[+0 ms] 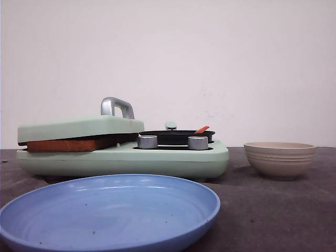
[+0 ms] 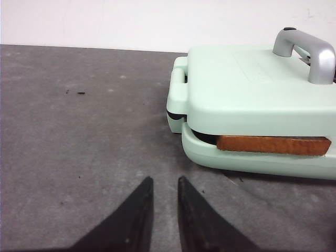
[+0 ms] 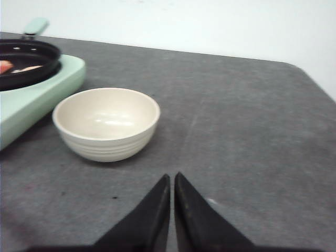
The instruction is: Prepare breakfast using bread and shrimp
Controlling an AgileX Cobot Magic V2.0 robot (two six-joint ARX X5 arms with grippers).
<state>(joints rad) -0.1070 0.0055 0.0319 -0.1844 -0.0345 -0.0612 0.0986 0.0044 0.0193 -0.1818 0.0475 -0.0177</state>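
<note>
The bread shows only as an orange-brown crust edge point(image 1: 65, 144) clamped under the shut lid of the mint-green sandwich maker point(image 1: 79, 127). The same crust point(image 2: 273, 145) shows in the left wrist view. The shrimp's orange-red tip point(image 1: 201, 129) sticks up from the black pan point(image 1: 176, 136) on the maker's right side. It also shows at the edge of the right wrist view point(image 3: 4, 66). My left gripper point(image 2: 164, 181) is slightly open and empty, over the table short of the maker. My right gripper point(image 3: 172, 177) is shut and empty, short of the bowl.
A cream bowl point(image 1: 279, 158) stands empty to the right of the maker and also shows in the right wrist view point(image 3: 106, 123). A blue plate point(image 1: 110, 212) lies empty at the front. The lid has a silver handle point(image 2: 310, 50). The table's right edge point(image 3: 315, 79) is near.
</note>
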